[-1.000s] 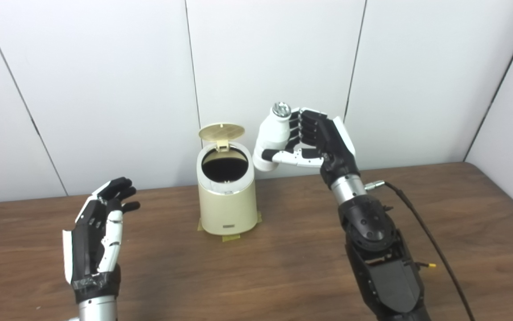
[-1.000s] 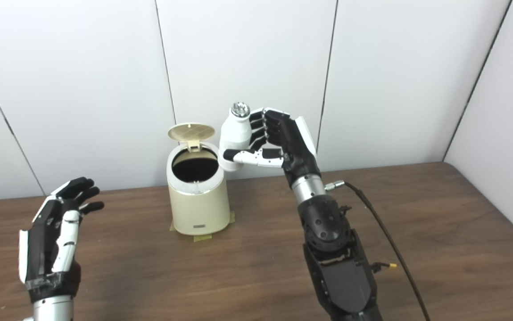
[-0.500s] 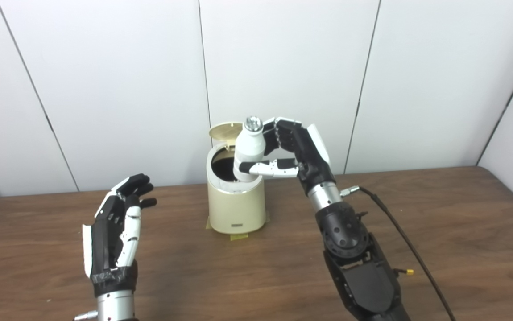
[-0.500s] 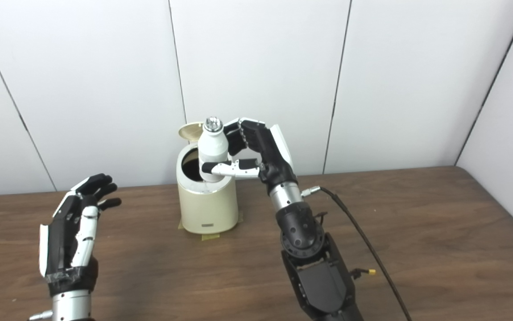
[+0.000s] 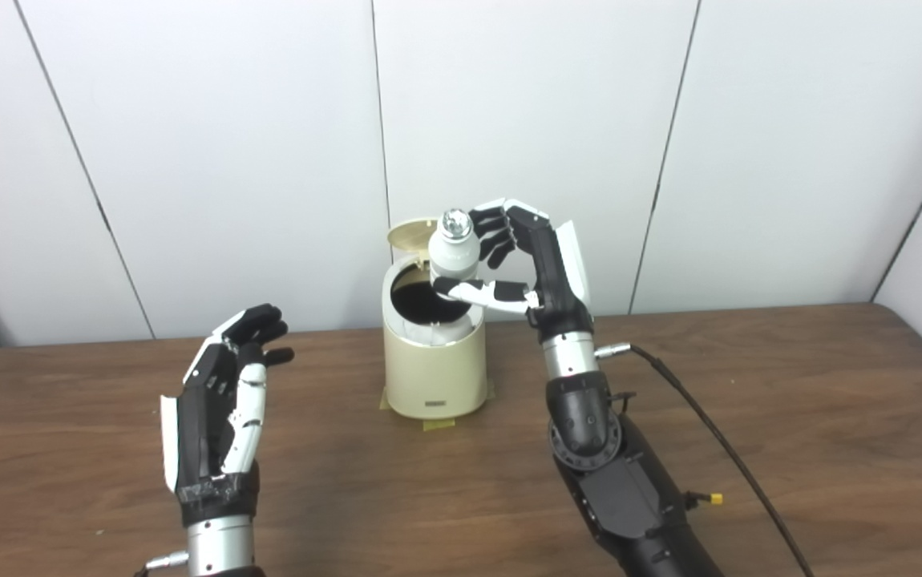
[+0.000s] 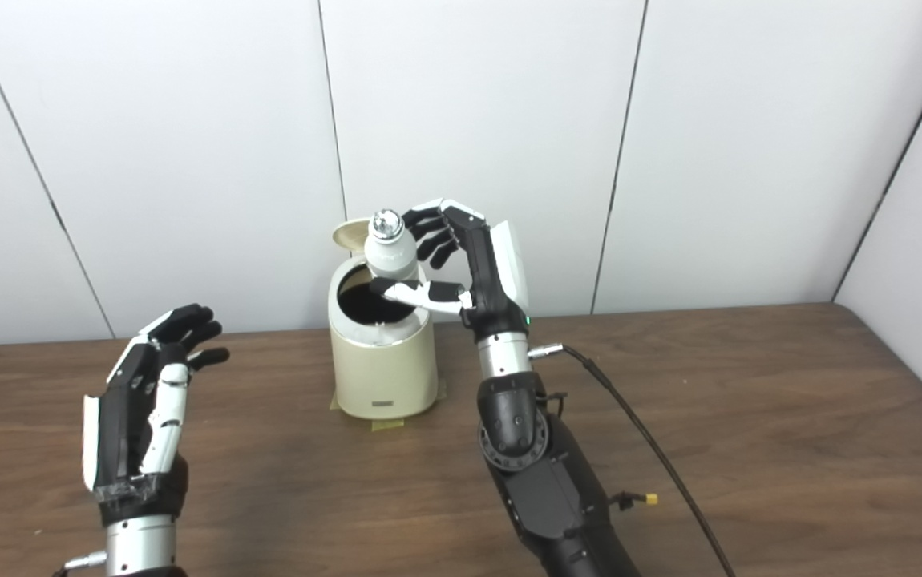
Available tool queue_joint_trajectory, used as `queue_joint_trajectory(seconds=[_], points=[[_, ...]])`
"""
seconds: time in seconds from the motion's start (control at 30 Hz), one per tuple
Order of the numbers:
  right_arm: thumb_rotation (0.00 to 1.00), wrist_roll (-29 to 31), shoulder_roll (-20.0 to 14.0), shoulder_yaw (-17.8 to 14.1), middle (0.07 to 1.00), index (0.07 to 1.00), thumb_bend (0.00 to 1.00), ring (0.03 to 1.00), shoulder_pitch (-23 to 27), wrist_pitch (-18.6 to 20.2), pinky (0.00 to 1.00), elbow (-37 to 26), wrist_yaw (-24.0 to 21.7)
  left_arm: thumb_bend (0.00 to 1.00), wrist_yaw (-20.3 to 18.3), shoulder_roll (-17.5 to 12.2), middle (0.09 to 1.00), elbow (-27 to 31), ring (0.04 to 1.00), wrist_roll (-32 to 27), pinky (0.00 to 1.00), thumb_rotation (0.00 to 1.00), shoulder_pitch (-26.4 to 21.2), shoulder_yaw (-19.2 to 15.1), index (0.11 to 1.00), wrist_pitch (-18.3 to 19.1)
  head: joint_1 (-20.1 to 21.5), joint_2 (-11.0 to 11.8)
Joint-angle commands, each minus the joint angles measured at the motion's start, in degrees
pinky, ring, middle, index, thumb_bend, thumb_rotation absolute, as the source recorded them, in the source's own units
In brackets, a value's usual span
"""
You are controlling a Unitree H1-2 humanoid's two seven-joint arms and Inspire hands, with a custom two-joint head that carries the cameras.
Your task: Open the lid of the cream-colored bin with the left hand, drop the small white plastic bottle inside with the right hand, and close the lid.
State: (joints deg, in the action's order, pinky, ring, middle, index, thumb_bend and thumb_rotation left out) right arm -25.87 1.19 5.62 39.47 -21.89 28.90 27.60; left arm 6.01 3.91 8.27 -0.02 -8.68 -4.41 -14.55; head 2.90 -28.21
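Nearest, the left hand (image 5: 216,417) hovers over the table (image 5: 790,377), fingers together and half curled, empty. Beyond, the right hand (image 5: 521,268), fingers loosening, keeps the white bottle (image 5: 453,252) upright over the bin (image 5: 433,361) mouth; release should stay centred, clear of the raised lid (image 5: 411,233). A cable (image 5: 717,433) trails rightward.

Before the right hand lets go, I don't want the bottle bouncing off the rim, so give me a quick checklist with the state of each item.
1. Lid up and out of the way: ok, it stands open behind the opening.
2. Bottle over the bin opening: ok, its base sits at the right part of the rim.
3. Bottle upright, cap up: ok.
4. Right hand grip: cannot tell, its fingers look spread around the bottle, so it may already be loosening.
5. Left hand clear of the bin: ok, open and off to the side above the table.
6. Room inside the bin: cannot tell, the inside is dark.
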Motion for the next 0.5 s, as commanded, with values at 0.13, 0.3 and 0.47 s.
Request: queue_joint_trajectory(seconds=[0.13, 0.3, 0.47], points=[[0.0, -1.39, -0.13, 1.1, 0.469, 0.522, 0.52, 0.415, 5.06, -5.0, 0.34, 3.29, 6.62, 0.22, 0.44, 0.44, 0.759, 2.14, 0.749, 1.27, 0.66, 0.51, -1.29, 0.73, 0.736, -0.42, -0.06, -0.18], [0.0, -0.73, -1.08, 3.67, 0.472, 0.518, 0.52, 0.421, 5.2, -4.99, 0.35, 5.09, 9.24, 0.23, 0.55, 0.49, 0.76, 2.36, 0.748, 1.23, 0.65, 0.51, -1.24, 1.01, 0.737, -0.32, -0.42, -0.23], [0.0, 0.21, -1.72, 5.2, 0.472, 0.523, 0.52, 0.412, 4.46, -5.0, 0.33, 7.02, 8.97, 0.23, 0.9, 0.8, 0.758, 2.87, 0.748, 1.75, 0.65, 0.51, -1.17, 1.14, 0.734, 0.03, -0.68, -0.48]])
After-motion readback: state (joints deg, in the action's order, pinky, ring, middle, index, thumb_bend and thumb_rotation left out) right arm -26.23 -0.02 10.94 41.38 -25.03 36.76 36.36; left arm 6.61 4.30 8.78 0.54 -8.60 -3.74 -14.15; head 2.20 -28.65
